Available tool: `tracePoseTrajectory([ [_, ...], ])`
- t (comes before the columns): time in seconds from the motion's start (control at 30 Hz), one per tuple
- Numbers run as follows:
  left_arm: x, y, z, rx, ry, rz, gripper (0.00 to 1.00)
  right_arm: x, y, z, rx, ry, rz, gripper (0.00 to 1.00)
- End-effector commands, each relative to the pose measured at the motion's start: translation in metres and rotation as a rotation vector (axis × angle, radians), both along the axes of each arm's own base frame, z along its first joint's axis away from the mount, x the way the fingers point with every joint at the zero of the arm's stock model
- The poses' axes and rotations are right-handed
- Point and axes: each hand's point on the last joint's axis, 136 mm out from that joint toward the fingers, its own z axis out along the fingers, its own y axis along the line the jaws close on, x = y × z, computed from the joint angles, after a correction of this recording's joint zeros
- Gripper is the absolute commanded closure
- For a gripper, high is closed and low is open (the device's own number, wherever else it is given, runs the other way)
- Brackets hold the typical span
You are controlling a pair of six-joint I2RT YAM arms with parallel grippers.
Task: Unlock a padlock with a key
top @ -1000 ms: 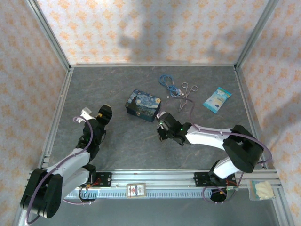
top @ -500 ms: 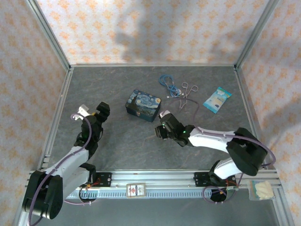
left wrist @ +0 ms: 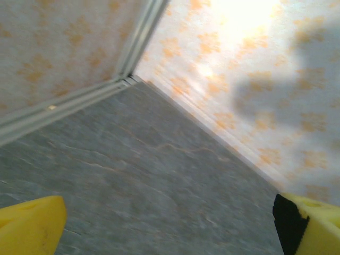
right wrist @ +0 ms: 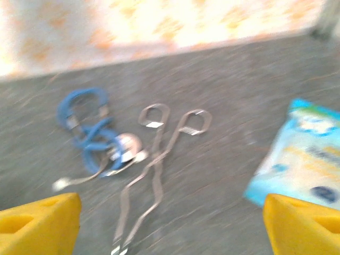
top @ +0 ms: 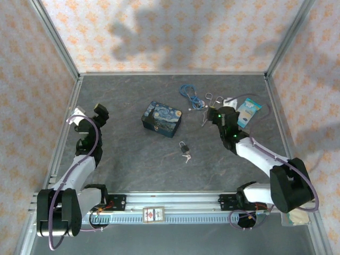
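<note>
Beside the padlock (top: 183, 145), tiny key (top: 186, 157), barely discernible.

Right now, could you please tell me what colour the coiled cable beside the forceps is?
Blue; the coiled cable shows best in the right wrist view.

The left arm (top: 78, 171) and right arm (top: 258, 154) are each made of white links joined by bulky black joints, and each is bolted to a black base (top: 101, 197) where red wires are seen. A thin purple cable (top: 95, 137) is looped along each arm. A small green light (top: 219, 113) is lit near the right wrist. The left gripper (left wrist: 170, 228) and right gripper (right wrist: 170, 226) are fitted with blocky yellow fingers (left wrist: 31, 227); a black patch is shown on one left finger
</note>
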Motion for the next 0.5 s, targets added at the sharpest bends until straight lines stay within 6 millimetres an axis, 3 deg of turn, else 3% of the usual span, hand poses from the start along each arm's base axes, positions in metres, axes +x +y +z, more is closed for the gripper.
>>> tracePoseTrajectory([
  [0.0,-0.003,0.013,-0.007,0.071,0.035,0.031,0.02,0.005,-0.048,-0.008,-0.069,-0.056,-0.158,0.13],
  [0.17,-0.002,0.019,-0.024,0.119,0.100,0.054,0.05,0.002,-0.087,-0.039,-0.035,-0.083,-0.242,0.13],
  [0.47,0.003,0.016,-0.043,0.219,0.119,0.056,0.05,0.008,-0.097,-0.043,-0.059,-0.177,-0.236,0.16],
])
